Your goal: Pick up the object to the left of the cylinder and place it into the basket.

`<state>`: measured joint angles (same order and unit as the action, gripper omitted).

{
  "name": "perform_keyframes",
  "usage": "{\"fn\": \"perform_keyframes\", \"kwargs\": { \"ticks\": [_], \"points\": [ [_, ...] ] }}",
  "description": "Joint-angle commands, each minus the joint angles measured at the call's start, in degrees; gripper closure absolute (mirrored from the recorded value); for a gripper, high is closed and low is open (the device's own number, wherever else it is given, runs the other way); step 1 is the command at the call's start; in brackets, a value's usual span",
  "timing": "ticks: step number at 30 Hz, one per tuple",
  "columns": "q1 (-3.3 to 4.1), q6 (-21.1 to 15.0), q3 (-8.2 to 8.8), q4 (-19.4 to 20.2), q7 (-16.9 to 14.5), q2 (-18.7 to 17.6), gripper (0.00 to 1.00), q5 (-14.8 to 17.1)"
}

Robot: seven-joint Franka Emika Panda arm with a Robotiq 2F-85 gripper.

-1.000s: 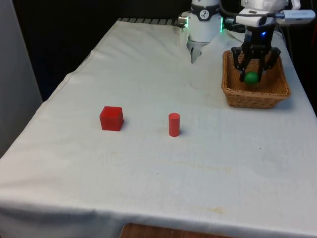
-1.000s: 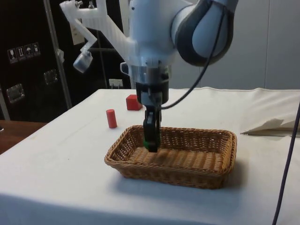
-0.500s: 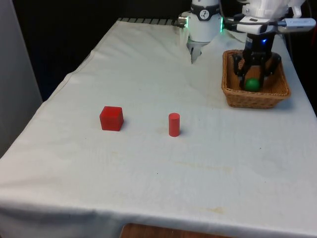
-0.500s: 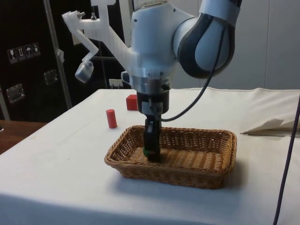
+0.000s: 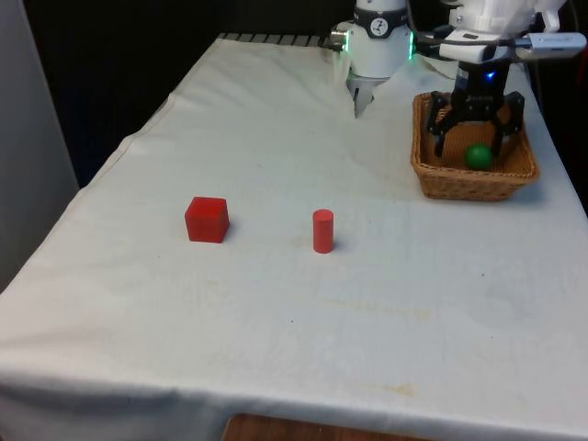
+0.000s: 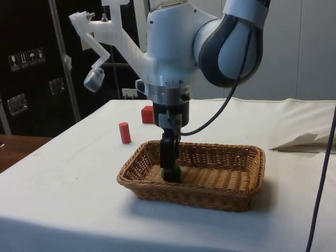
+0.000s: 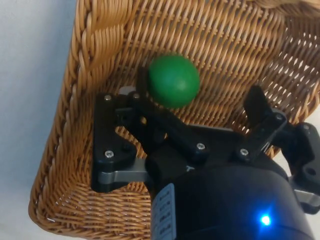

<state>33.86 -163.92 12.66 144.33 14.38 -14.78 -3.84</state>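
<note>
- Nearest, on the white cloth: red cube (image 5: 207,220) and red cylinder (image 5: 322,231), standing apart from each other and well away from the work. No reason to go near either.
- Farther back: wicker basket (image 5: 464,188), with the green ball (image 5: 478,155) lying on its woven floor, inside the walls and free of any grip.
- Gripper (image 5: 470,145) low inside the basket, spread wide, holding nothing, straddling the ball. One finger (image 7: 144,92) close beside the ball; touching or not, hard to tell.
- Best done as a straight lift upward, without closing or swinging sideways, so as not to nudge the ball or catch the basket's rim.
- Judged nearly finished: only the withdrawal left.
</note>
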Motion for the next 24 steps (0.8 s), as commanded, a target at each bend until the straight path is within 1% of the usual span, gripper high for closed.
{"fn": "perform_keyframes", "kwargs": {
  "ticks": [1, 4, 8, 10, 11, 15, 20, 21, 22, 24],
  "points": [
    [0.00, 0.00, 0.00, 0.00, 0.00, 0.00, 0.00, 0.00],
    [0.00, 0.97, 0.23, -0.29, 0.06, 0.52, 0.00, -0.23],
    [-0.46, 2.52, 0.34, -1.15, -0.46, 1.26, 0.00, -0.11],
    [-0.69, 3.95, 0.63, -1.95, -0.86, 1.83, 0.00, 0.00],
    [-0.63, 3.55, 0.63, -2.01, -0.74, 1.60, 0.00, 0.00],
    [-1.09, 5.73, 0.92, -3.15, -1.38, 2.52, 0.00, 0.06],
    [-1.49, 8.54, 1.60, -5.27, -2.06, 3.21, 0.00, 0.23],
    [-1.32, 7.68, 1.60, -4.98, -1.66, 2.81, 0.00, 0.00],
    [-1.60, 8.88, 1.72, -5.56, -2.12, 3.27, 0.00, 0.23],
    [-1.72, 9.80, 1.83, -6.30, -2.35, 3.38, 0.00, 0.23]
  ]
}}
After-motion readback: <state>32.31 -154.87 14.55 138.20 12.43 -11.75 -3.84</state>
